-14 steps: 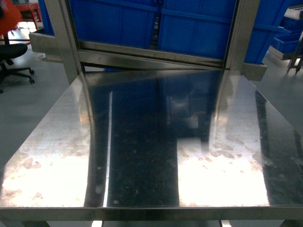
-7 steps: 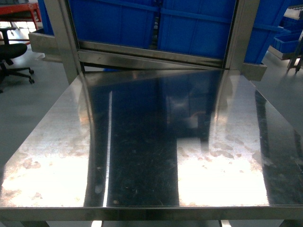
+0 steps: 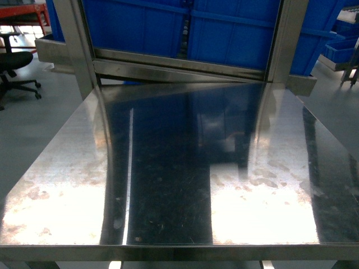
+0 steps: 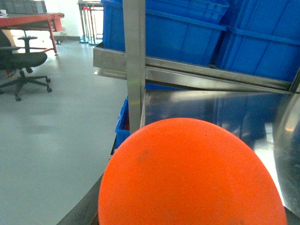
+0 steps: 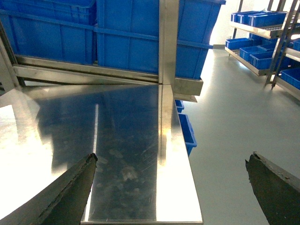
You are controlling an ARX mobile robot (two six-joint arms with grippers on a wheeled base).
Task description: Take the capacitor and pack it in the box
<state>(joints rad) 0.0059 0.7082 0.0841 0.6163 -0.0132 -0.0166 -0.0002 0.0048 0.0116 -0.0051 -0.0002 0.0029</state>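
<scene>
Though scuffed, mirror-bright steel tabletop (image 3: 168,185) (rectangular)

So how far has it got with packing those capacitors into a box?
Nothing looks packed yet. The shiny steel table shows no capacitor and no pink box in any view; only big blue plastic bins stand behind it. In hand: the right gripper hangs open and holds nothing, and a round orange object fills the left wrist view, hiding that gripper. Packing remains.
</scene>
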